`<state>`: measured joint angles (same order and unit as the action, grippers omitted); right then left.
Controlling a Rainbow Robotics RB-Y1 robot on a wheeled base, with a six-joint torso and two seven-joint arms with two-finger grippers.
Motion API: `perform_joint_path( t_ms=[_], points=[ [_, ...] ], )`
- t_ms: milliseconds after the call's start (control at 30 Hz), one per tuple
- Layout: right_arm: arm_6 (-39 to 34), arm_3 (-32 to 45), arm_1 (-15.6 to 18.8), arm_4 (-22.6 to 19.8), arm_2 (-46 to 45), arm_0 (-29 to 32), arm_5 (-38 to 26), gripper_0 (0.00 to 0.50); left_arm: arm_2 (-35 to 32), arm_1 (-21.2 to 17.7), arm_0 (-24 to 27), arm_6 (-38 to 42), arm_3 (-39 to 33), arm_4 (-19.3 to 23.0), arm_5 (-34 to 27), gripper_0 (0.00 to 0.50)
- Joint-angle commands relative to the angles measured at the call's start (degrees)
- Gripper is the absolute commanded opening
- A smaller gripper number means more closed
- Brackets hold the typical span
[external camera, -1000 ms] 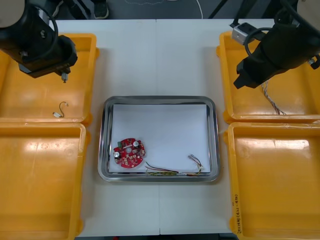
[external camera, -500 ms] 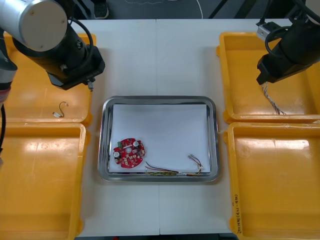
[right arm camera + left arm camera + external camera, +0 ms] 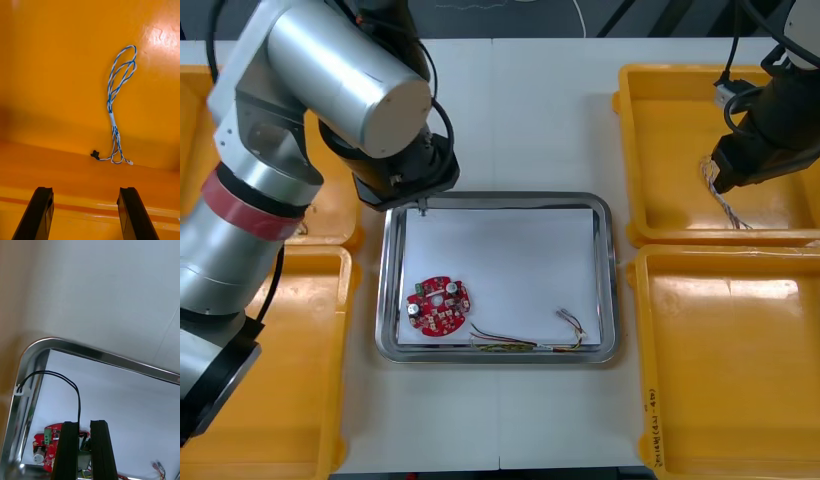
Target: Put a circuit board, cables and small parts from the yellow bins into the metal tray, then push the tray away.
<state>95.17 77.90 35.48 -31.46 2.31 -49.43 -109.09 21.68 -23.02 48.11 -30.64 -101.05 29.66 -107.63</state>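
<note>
**A:** What is threatening to go wrong?

**B:** The left gripper (image 3: 84,424), fingers pinching a thin black cable (image 3: 78,399), is hanging over the far-left corner of the shiny metal tray (image 3: 112,357). The cable's white plug (image 3: 18,390) is hanging above the rim, so releasing now could be spilling it outside.

**A:** And counting?

**B:** Four yellow plastic bins (image 3: 260,350). One tray, holding one round red circuit board (image 3: 438,305) and a red-and-yellow cable (image 3: 505,345). One twisted blue-and-white cable (image 3: 112,116) is lying in the far right bin beneath the right gripper (image 3: 85,191), fingers spread apart.

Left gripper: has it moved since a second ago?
Yes. The left gripper, fingers shut on a black cable, went from over the far left yellow bin rightward to the metal tray's far left corner.
</note>
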Motion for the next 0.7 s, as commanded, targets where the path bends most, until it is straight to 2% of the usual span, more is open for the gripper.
perform_joint_path(
  t_ms=[33,167,400,700],
  points=[
    [2.6,-1.3,2.4,1.0,-3.1,-1.8,2.5,0.5,3.8,1.7,1.3,-4.7,2.3,-0.6,3.1,0.0],
    [3.7,-1.3,2.4,0.9,-4.1,-0.1,5.1,0.5,5.0,1.8,-0.6,-5.1,2.5,-0.9,5.1,0.0],
    [9.9,-1.3,2.2,1.4,-6.9,2.4,8.7,0.5,5.0,3.0,-5.8,-6.9,2.3,-4.3,8.6,0.0],
    [14.6,-1.3,2.2,1.1,-7.2,6.2,14.8,0.5,5.0,2.9,-9.4,-9.3,2.2,-6.0,11.4,0.0]
  ],
)
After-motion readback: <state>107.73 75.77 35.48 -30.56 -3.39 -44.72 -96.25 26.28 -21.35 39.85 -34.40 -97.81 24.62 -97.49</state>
